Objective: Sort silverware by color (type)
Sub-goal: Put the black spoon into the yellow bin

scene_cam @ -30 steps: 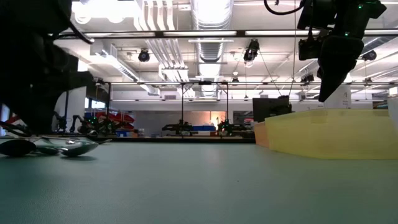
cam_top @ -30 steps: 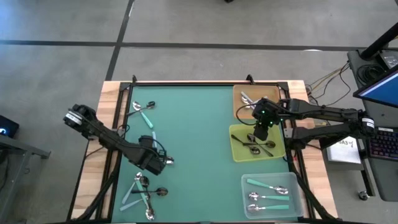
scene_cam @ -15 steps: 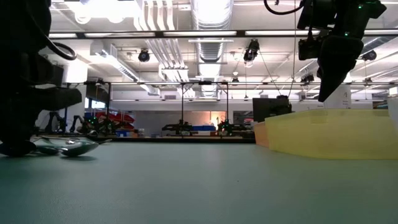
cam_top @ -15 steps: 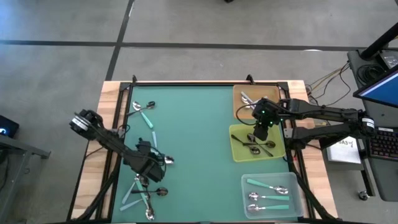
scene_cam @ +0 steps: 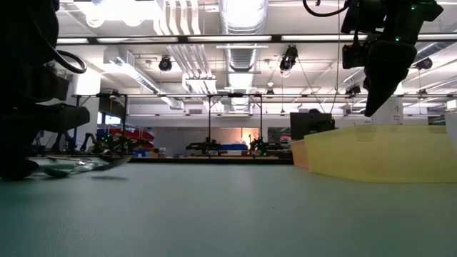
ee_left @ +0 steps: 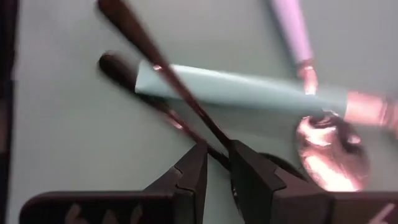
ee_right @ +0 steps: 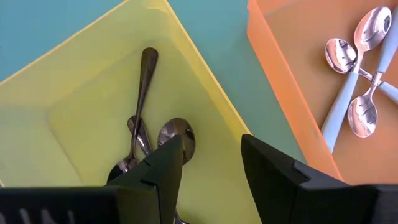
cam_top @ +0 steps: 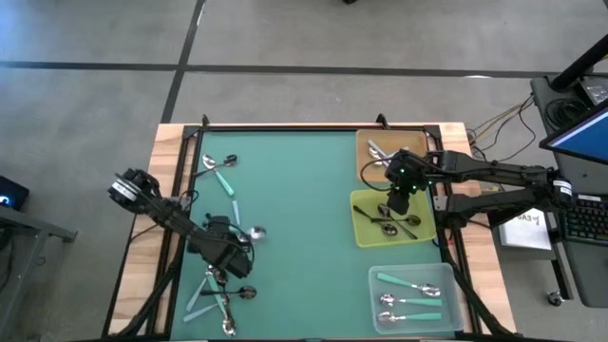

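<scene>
My left gripper (cam_top: 226, 258) (ee_left: 217, 152) is low over a loose pile of spoons (cam_top: 218, 290) near the table's near-left corner. It is slightly open over a dark spoon (ee_left: 158, 59), which crosses above a teal-handled spoon (ee_left: 242, 90). A silver spoon (cam_top: 255, 231) lies just right of the gripper. More teal-handled spoons (cam_top: 221, 171) lie toward the far-left corner. My right gripper (cam_top: 399, 204) (ee_right: 211, 168) hangs open and empty above the yellow tray (cam_top: 366, 233), which holds dark spoons (ee_right: 143, 93). My left gripper has its two fingers slightly apart at the dark spoon's thin handle (ee_left: 208, 134). The handle runs forward, away from the fingers, over the teal-handled spoon. The fingers hide the spoon's other end. A dark streak on the mat beside the handle is another dark spoon's handle.
An orange tray (cam_top: 366, 166) (ee_right: 292, 81) at the far right holds shiny spoons. A clear tray (cam_top: 456, 304) at the near right holds teal-handled spoons. The middle of the green mat (cam_top: 304, 209) is open. The yellow tray's wall (scene_cam: 378, 153) stands up from the mat on the right.
My left gripper has moved toward the near-left corner, down to the spoon pile. The silver spoon beside it has shifted a little toward the far edge. My right arm has stayed over the yellow tray.
</scene>
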`<state>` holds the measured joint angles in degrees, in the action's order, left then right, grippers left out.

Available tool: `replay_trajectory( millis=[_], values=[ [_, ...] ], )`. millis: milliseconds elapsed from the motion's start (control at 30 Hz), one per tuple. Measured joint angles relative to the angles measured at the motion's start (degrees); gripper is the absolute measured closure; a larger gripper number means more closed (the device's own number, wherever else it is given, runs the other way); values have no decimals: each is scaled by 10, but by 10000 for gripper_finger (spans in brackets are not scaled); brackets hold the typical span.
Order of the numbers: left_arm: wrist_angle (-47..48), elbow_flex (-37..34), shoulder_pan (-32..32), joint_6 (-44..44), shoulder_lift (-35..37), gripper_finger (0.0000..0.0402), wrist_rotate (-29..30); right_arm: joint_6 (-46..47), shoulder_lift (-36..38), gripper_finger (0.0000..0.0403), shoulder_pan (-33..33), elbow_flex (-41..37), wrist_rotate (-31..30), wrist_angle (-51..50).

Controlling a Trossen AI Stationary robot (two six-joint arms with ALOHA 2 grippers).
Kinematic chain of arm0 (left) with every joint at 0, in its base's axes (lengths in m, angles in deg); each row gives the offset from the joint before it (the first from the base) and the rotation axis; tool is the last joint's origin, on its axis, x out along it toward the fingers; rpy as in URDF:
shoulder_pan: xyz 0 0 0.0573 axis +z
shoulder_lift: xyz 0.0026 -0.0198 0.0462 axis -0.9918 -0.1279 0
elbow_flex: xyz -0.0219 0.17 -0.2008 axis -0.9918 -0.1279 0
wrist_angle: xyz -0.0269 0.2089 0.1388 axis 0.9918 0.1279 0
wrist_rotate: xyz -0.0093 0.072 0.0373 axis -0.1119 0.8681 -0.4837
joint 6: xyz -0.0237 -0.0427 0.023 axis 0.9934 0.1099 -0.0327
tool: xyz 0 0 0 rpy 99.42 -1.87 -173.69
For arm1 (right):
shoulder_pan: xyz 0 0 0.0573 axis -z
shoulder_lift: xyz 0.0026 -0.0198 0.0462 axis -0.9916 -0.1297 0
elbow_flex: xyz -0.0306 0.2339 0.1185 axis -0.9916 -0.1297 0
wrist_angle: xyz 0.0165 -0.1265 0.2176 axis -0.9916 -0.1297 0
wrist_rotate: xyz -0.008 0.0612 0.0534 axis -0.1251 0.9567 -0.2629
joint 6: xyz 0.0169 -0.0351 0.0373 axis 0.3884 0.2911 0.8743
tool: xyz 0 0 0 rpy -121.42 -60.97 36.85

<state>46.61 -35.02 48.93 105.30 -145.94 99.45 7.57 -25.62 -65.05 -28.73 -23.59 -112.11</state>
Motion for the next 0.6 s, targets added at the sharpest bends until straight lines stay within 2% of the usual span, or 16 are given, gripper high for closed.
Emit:
replay_trajectory(
  millis=[200, 367, 600],
  values=[
    [0, 1, -1, 7, 0, 345, -9, 0, 0, 248, 0, 0, 0, 9],
    [-6, 13, -1, 3, 0, 345, 31, -1, 0, 248, 0, 0, 0, 10],
    [1, 7, -1, 15, 0, 345, 39, -2, 0, 248, 0, 0, 0, 12]
  ],
)
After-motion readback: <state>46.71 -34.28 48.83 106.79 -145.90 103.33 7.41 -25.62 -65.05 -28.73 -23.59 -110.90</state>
